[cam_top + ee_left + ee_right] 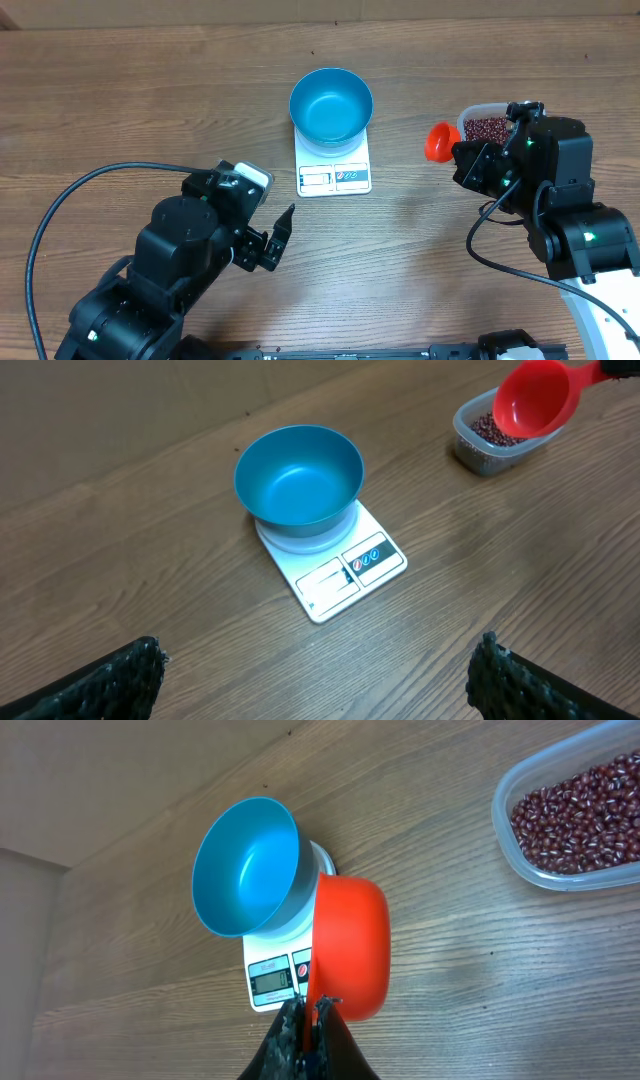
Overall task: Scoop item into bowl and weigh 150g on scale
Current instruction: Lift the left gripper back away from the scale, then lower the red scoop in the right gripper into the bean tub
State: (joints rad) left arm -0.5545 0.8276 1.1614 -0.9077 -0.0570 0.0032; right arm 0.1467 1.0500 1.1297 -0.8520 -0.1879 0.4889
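Note:
The blue bowl [331,103] stands empty on the white scale [334,177] at the table's middle back. Dark red beans [488,127] fill a clear tub [470,113] to the right. My right gripper [310,1015] is shut on the handle of a red-orange scoop [350,945], which hangs empty [535,398] in the air between the tub and the scale. My left gripper [315,680] is wide open over bare wood in front of the scale, nothing between its fingers [130,675]. The scale's display [272,982] faces the front.
A black cable [60,215] loops over the table at the left, another [490,255] near the right arm. The table's back edge [320,18] runs behind the bowl.

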